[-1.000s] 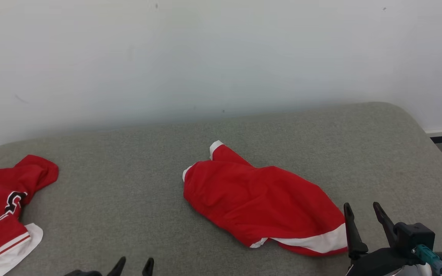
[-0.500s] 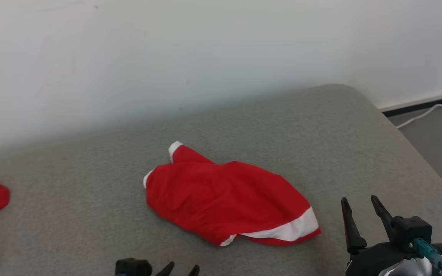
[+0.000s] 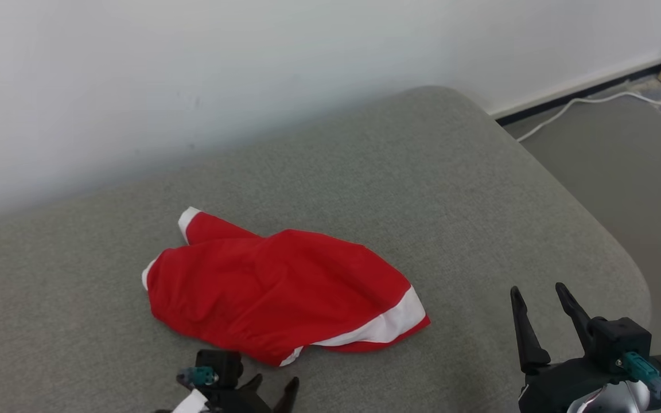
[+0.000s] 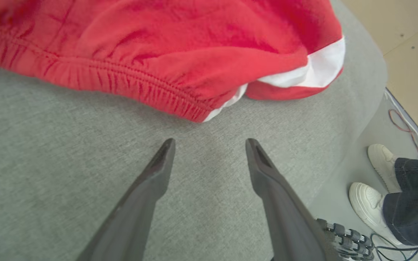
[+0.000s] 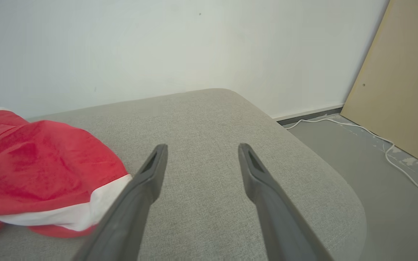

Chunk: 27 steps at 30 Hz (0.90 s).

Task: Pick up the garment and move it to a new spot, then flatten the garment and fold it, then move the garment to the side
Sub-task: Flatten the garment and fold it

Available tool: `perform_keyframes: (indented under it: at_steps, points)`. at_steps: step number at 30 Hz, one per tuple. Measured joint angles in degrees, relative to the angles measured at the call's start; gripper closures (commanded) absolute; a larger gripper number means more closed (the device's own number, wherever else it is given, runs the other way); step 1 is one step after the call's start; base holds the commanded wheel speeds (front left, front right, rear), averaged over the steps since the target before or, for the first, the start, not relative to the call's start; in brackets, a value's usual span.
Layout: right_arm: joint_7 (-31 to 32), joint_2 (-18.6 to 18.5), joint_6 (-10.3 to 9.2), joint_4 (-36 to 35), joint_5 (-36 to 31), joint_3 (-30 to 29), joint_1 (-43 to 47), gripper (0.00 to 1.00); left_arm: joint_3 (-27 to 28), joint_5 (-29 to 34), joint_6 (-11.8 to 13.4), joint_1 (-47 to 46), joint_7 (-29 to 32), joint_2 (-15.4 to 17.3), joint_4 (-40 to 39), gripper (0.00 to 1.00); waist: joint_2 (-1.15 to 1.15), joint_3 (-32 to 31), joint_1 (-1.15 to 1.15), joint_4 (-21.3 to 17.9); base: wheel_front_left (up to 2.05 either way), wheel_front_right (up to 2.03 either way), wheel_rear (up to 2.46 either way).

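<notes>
A red garment with white trim lies crumpled on the grey cushioned surface, a little left of the middle of the head view. My left gripper is open at the bottom edge, just in front of the garment's near hem, touching nothing. The left wrist view has the elastic red hem a short way beyond my open left gripper. My right gripper stands open to the right of the garment, apart from it. In the right wrist view the garment lies left of my open right gripper.
The surface ends in a rounded corner right of the right gripper, with grey floor beyond. A white cable runs along the floor by the wall. A tan board leans at the far right. A person's white shoes stand on the floor.
The camera has turned to the right, so the garment sits further left in the picture and the other red garment has left the view. The left gripper is now nearer the garment's hem.
</notes>
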Motion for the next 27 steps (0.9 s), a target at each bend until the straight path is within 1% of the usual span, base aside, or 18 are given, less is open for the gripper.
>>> perform_keyframes:
  at_steps: [3,10,11,12,13,20,25,26,27]
  points:
    - [0.1,0.0,0.0,-0.3,0.0,-0.4,0.0,0.0,0.7,0.6,1.0,-1.9,0.5,-0.1,2.8,0.0,0.0,1.4,0.0,-0.9,0.0,0.0,0.0]
    - [0.1,0.3,-0.01,-0.2,0.0,-0.3,-0.4,0.0,1.1,0.0,0.9,-5.7,-0.2,-1.2,6.6,0.0,0.0,3.7,0.0,-1.5,0.0,0.0,0.0]
    - [0.1,0.5,-0.01,-0.1,0.0,-0.2,-0.9,0.0,1.0,0.0,0.9,-6.4,-0.5,-1.5,7.7,0.47,0.0,3.9,0.0,-1.4,0.0,0.0,0.0]
    - [0.1,0.5,-0.01,-0.1,0.0,-0.2,-1.2,0.0,1.0,-0.1,0.7,-6.7,-0.6,-1.6,8.0,0.67,0.0,3.9,0.0,-1.4,0.0,0.0,0.0]
    - [0.1,0.5,-0.01,-0.1,0.0,-0.2,-1.2,0.0,0.9,-0.1,0.4,-6.8,-1.0,-1.6,8.2,1.0,0.0,4.0,0.0,-1.3,0.0,0.0,0.0]
    - [0.1,0.5,-0.09,0.0,0.0,-0.9,-1.1,0.0,0.3,-0.6,-1.0,-7.8,-2.5,-1.9,10.9,1.0,0.0,3.9,0.0,0.2,0.0,0.0,0.0]
    - [-0.1,0.4,-0.09,0.4,0.0,-1.3,-1.0,0.0,0.5,-0.6,-2.1,-8.0,-4.1,-1.8,11.0,1.0,0.0,3.5,0.0,2.0,0.0,0.0,0.0]
    - [-0.1,0.5,-0.09,0.5,0.0,-1.3,-0.9,0.0,0.2,-0.6,-2.8,-8.2,-4.2,-1.7,11.0,0.94,0.0,3.2,0.0,2.8,0.0,0.0,0.0]
    - [-0.1,0.5,-0.09,0.8,0.0,-1.2,-0.9,0.0,-0.2,-0.6,-3.6,-8.2,-4.4,-1.6,11.1,0.7,0.0,3.0,0.0,3.2,0.0,0.0,0.0]
